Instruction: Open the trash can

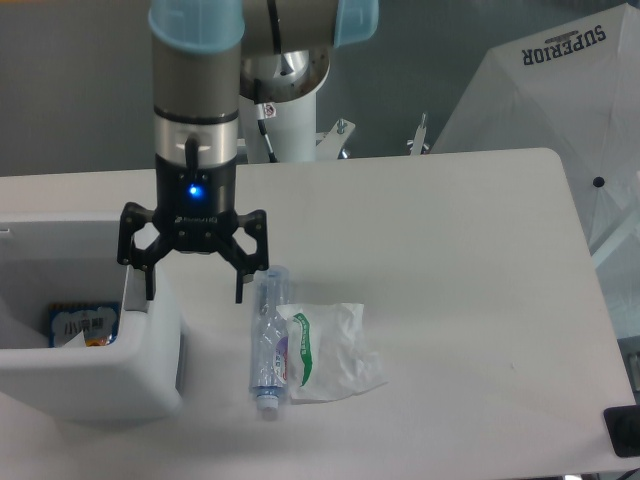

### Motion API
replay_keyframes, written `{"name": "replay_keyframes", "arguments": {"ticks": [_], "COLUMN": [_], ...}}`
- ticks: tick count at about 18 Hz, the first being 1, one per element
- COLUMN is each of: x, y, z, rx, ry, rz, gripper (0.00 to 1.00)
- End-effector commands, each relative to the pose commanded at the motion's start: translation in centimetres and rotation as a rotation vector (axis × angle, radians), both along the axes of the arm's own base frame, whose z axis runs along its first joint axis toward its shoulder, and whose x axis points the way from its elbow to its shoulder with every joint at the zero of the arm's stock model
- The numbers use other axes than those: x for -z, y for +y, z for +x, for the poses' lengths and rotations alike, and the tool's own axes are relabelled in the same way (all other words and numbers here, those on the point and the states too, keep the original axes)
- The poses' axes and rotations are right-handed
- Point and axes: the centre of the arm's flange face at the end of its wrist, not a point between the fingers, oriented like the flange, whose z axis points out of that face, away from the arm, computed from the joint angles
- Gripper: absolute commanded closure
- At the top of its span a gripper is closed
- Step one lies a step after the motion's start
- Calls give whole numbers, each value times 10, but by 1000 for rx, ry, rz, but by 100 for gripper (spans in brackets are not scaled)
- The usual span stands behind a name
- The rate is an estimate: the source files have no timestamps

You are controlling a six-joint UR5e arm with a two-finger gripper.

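Gripper [194, 287], black and two-fingered, spread wide and holding nothing, hangs over the right edge of the large boxy white plastic trash can [90, 370] at the white table's [450, 300] left side. Its top stands open, showing a printed packet [82, 325] inside. Just right lie a clear plastic bottle [268, 340] and a crumpled white wrapper [325, 350].
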Motion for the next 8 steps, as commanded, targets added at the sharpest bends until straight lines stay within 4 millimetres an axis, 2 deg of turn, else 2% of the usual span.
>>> {"name": "replay_keyframes", "arguments": {"ticks": [4, 8], "x": [-8, -4], "y": [-12, -23], "z": [-20, -37], "rx": [-77, -30], "ry": [114, 165], "rz": [-42, -90], "gripper": [0, 0]}}
